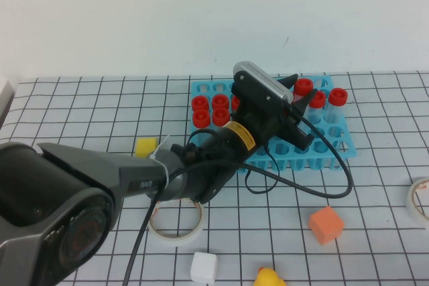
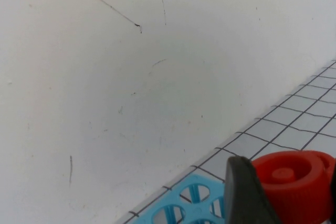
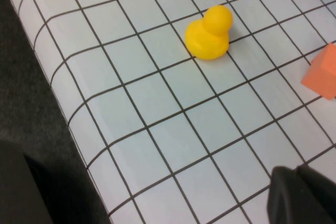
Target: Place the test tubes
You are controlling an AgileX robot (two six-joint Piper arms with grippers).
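Scuffed white wall [image 2: 105,87] behind a black-gridded white tabletop [image 1: 80,108]

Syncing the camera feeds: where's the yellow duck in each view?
High view: yellow duck at bottom edge; left hand holds a test tube over the rack.
Left wrist view: not in it.
Right wrist view: duck beside the orange cube, beyond the right hand.
Shared landmark: orange cube.

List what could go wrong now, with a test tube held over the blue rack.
1. The left gripper, over the rack, grips the test tube near seated tubes; its fingers might knock them.
2. Its cable loops past the rack's front edge and could snag it.
The right gripper, shut above the table near the duck, seems no threat.
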